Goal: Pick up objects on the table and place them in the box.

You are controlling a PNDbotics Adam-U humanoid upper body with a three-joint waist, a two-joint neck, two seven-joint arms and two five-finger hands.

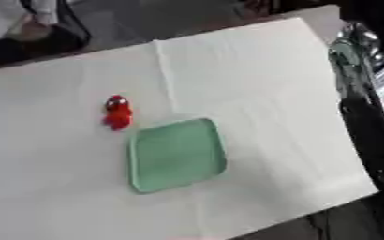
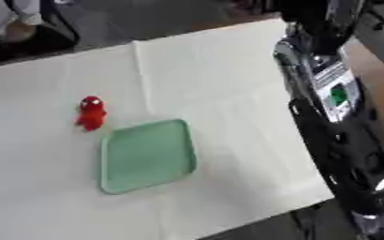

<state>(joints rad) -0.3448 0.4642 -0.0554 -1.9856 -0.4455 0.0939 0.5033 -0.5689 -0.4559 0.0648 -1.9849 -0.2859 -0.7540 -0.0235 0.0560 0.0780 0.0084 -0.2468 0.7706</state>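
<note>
Looking down, I see the red toy lying just beyond the green box's far-left corner, still to be picked; my right arm shows, hand unseen, so I cannot tell its fingers.

Robot test lab, white-covered table, grey floor, bare staged workspace

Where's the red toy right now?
The red toy lies on the white cloth, left of centre, just beyond the green box's far left corner.
</note>
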